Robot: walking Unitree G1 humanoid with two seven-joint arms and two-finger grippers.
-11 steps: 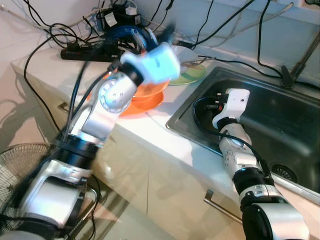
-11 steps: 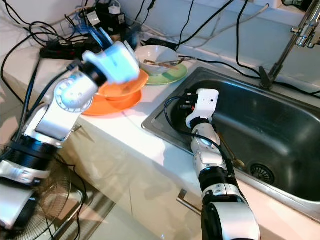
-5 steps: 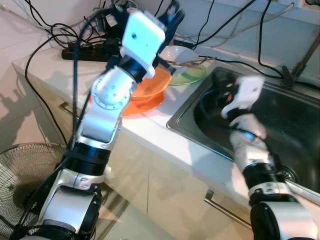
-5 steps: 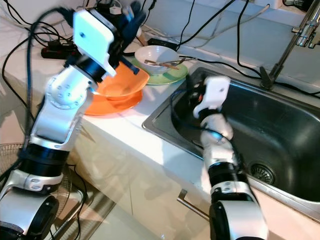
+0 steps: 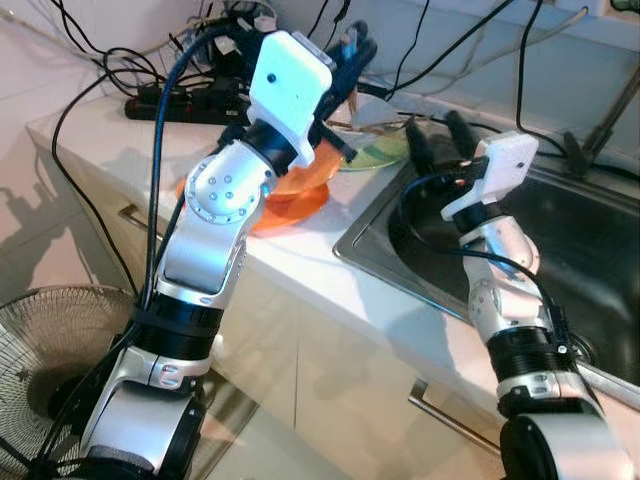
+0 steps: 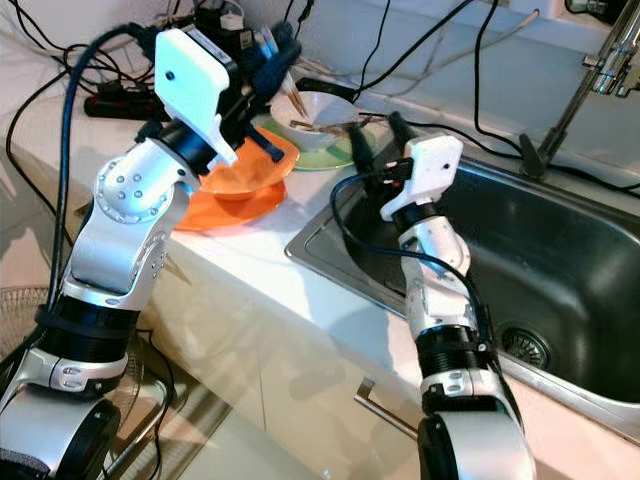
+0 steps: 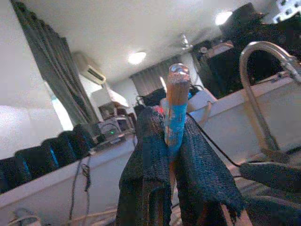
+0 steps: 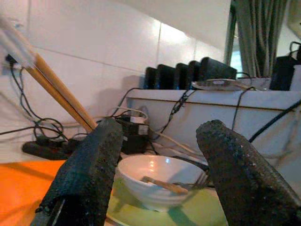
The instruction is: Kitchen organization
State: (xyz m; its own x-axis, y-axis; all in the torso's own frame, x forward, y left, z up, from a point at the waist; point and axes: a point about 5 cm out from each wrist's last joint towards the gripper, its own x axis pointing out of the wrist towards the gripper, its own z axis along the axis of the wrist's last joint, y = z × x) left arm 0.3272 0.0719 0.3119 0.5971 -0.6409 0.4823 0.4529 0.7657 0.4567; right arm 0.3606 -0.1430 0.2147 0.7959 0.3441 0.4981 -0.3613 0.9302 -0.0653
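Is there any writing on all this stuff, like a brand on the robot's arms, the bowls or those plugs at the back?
No text can be read in any view.
White camera housing on the left wrist: blank.
White camera housing on the right wrist: blank.
White bowl, orange bowl and green plate: plain, no markings.
Power strip and adapters: any labels are too small to read.
Chopsticks in the left gripper's jaws: a blue band, no lettering.

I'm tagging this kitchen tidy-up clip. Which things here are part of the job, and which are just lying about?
Job:
- chopsticks in left claw
- white bowl on green plate
- orange bowl
- right claw, open
- sink

Lying about:
- power strip
- cables
- fan
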